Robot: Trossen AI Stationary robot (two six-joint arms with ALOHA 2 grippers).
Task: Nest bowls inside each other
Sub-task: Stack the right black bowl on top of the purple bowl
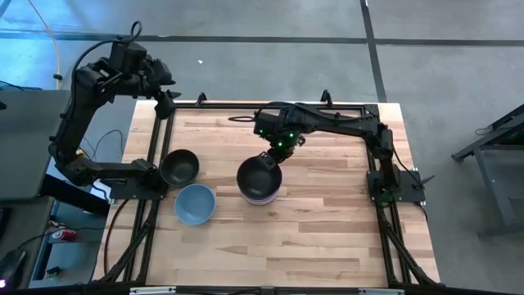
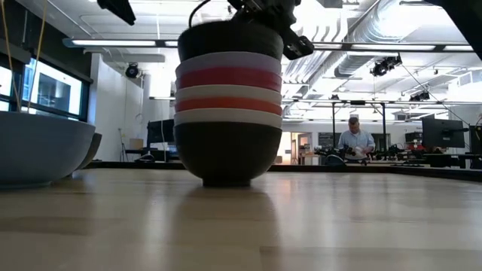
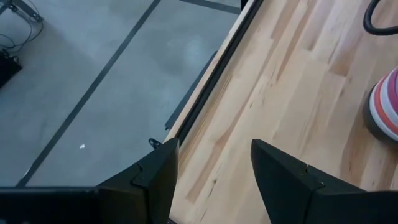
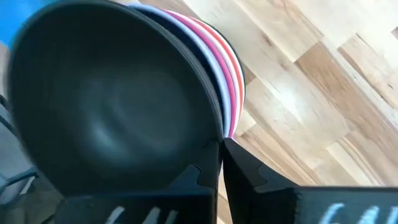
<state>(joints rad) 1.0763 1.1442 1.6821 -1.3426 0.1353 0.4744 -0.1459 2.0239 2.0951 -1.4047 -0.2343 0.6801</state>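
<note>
A stack of several nested bowls (image 1: 260,182) stands near the table's middle. In the low view the stack (image 2: 228,105) shows a black bowl at the bottom, then white, red, white, magenta and lavender bands, and a black bowl (image 2: 226,41) on top. A single black bowl (image 1: 178,166) and a blue bowl (image 1: 195,203) rest on their bases at the table's left. My right gripper (image 1: 271,161) is at the far side of the stack, shut on the top black bowl. My left gripper (image 3: 214,168) is open above the table's far left corner, touching nothing. My right gripper (image 4: 221,152) pinches the rim (image 4: 214,127) of the top black bowl on its far side, one finger (image 4: 199,171) inside the bowl and the other outside. The fingers slant down from the far side. The bowl sits nested in the stack below it.
The single black bowl and the blue bowl (image 2: 38,147) stand close together left of the stack. Bare wood lies in front of and right of the stack. A black frame rail (image 3: 211,81) runs along the table's edge. A person (image 2: 354,143) sits far behind the table.
</note>
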